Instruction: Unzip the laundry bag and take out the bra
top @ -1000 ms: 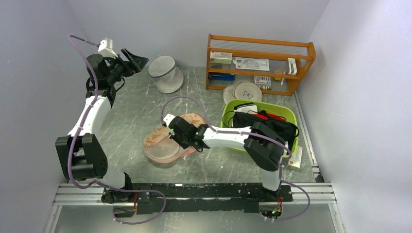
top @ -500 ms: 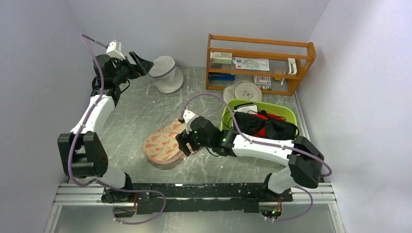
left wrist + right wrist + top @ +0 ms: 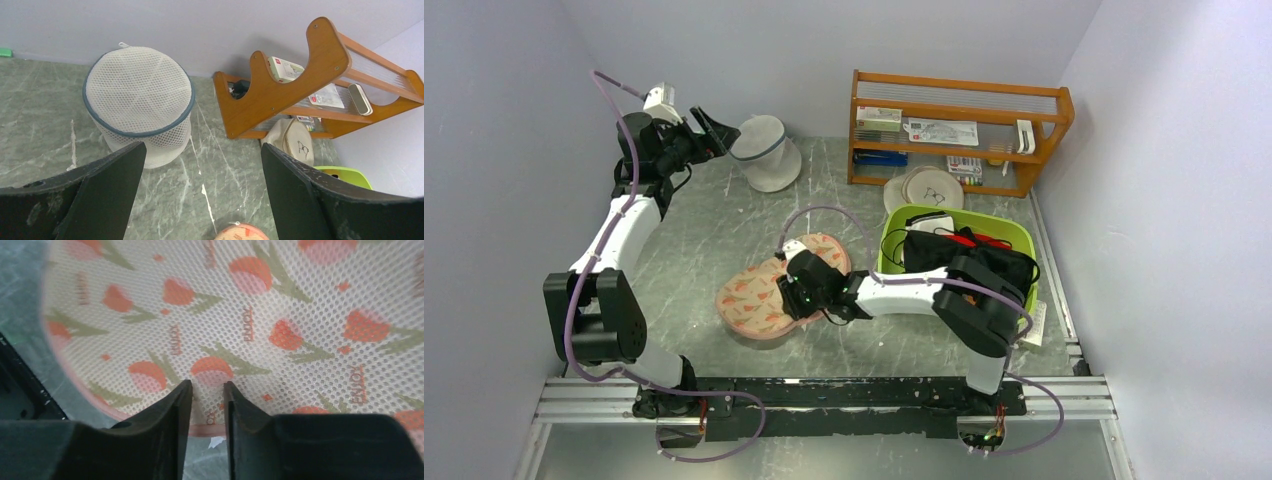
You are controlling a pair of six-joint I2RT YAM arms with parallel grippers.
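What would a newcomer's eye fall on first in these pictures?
The red-print laundry bag lying mid-table, with the right end effector at its near edge. Next, the bright green bin to its right, and the left end effector raised open toward the white mesh bag at the back left.

Right gripper (image 3: 790, 302) sits over the laundry bag (image 3: 746, 298).

left arm (image 3: 614, 235): white link shells, black joint housings, large black block well behind the jaws
right arm (image 3: 904, 293): same white shells, black joints
cable (image 3: 614, 88): mauve, one looping along each arm, ending just behind the jaws
left gripper (image 3: 202, 146): two broad matte-black fingers, edges scuffed grey
right gripper (image 3: 206, 385): two black fingers, tapering to rounded tips
camera block (image 3: 660, 100): white, just behind the left jaws
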